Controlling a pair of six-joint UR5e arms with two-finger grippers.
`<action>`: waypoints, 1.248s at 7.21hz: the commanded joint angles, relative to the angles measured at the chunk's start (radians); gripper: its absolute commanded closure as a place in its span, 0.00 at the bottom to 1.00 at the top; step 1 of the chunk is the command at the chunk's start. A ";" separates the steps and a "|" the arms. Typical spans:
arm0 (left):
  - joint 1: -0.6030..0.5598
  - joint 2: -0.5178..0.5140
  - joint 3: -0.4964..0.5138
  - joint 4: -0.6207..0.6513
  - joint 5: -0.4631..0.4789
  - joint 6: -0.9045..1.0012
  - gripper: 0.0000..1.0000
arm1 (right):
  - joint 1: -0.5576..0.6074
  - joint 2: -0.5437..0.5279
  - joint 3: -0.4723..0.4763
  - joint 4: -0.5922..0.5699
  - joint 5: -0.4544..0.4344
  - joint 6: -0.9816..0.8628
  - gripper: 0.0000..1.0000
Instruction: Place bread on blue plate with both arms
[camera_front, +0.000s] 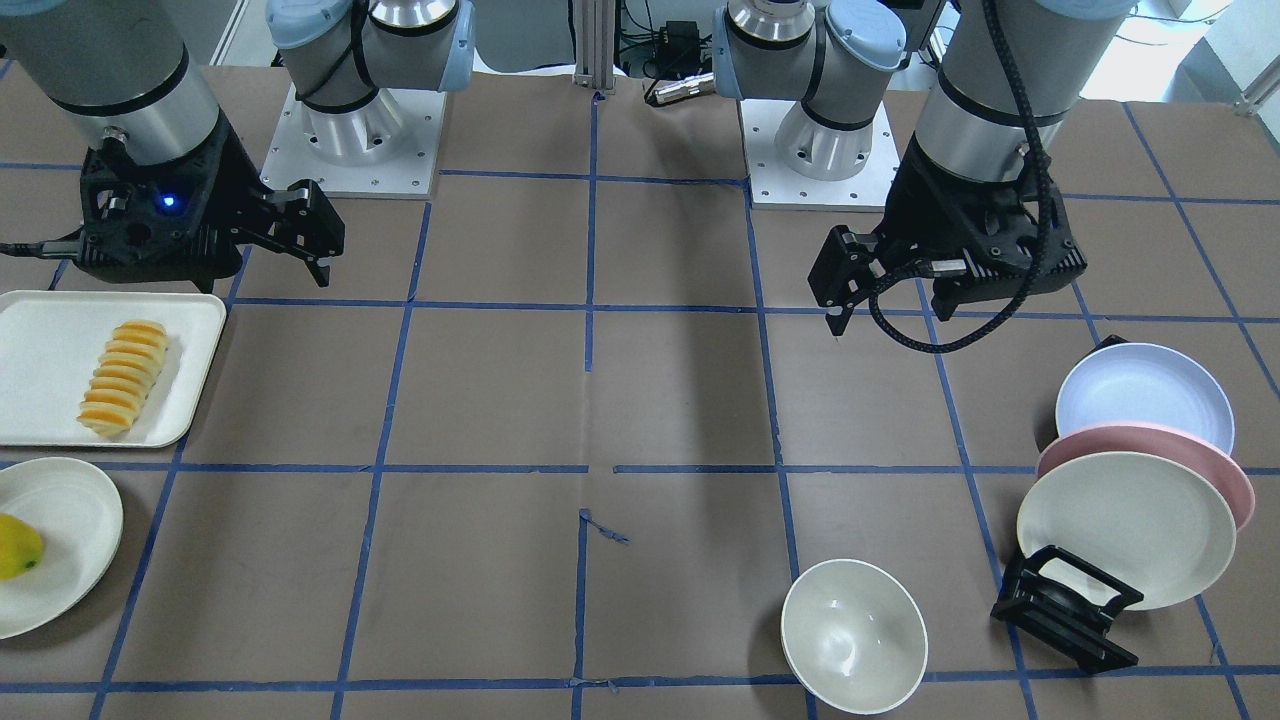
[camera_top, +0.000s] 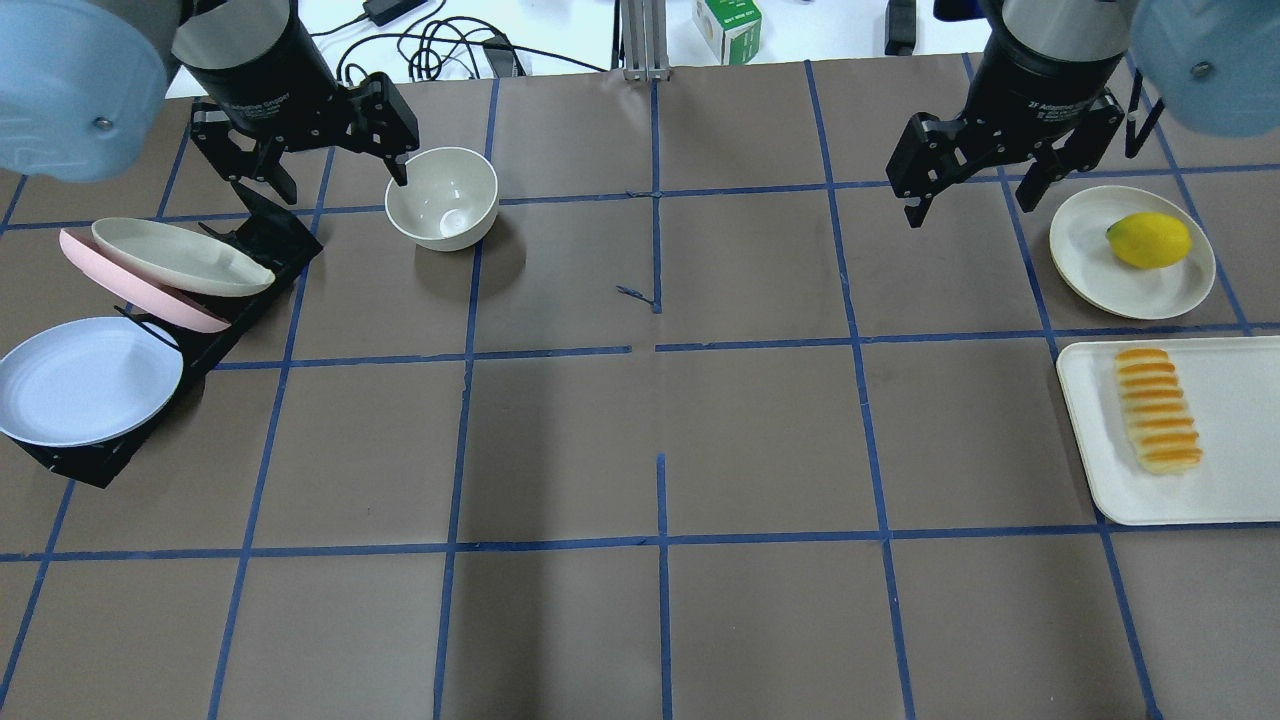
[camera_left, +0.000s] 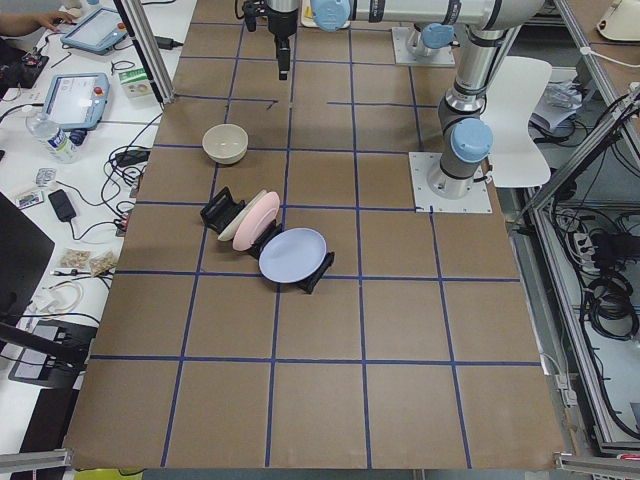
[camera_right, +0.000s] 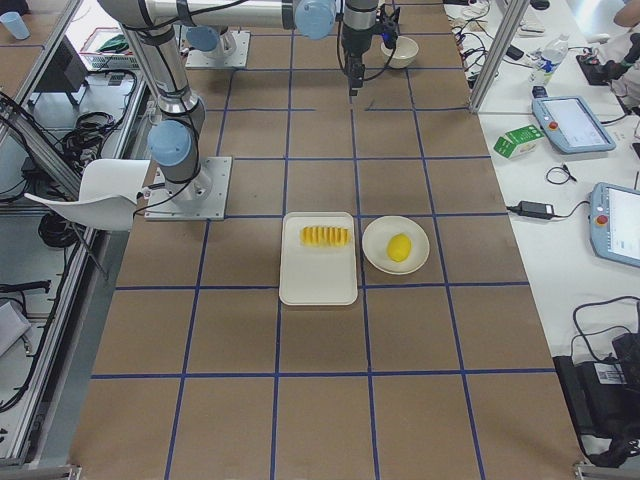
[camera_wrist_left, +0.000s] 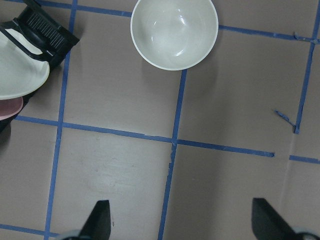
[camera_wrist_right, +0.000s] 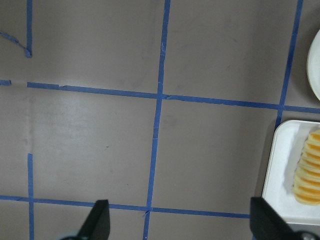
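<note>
Brown-paper tabletop (camera_top: 760, 440) with a blue tape grid; task looks not yet begun. bread (camera_top: 1158, 410) lies on the white tray (camera_top: 1240, 480) on the robot's right, ungrasped. blue plate (camera_top: 85, 380) is at the far left end, leaning in the black rack (camera_top: 275, 240) next to a pink plate (camera_top: 130, 292) and a cream plate (camera_top: 180, 258); probably slotted in, but hard to confirm. left gripper (camera_top: 342, 187) hovers near the rack, jaws spread, empty. right gripper (camera_top: 970, 207) hovers apart from the tray, jaws spread, empty. Remaining: free the plate, grasp the bread, place it.
</note>
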 joint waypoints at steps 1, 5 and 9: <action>-0.001 0.002 -0.001 0.000 0.004 -0.001 0.00 | -0.003 0.001 0.011 -0.003 -0.003 -0.003 0.00; 0.056 0.015 -0.001 0.000 0.020 0.006 0.00 | -0.136 -0.007 0.080 0.001 -0.004 -0.047 0.00; 0.369 0.055 -0.001 0.000 0.020 0.081 0.00 | -0.291 -0.005 0.217 -0.135 -0.083 -0.113 0.00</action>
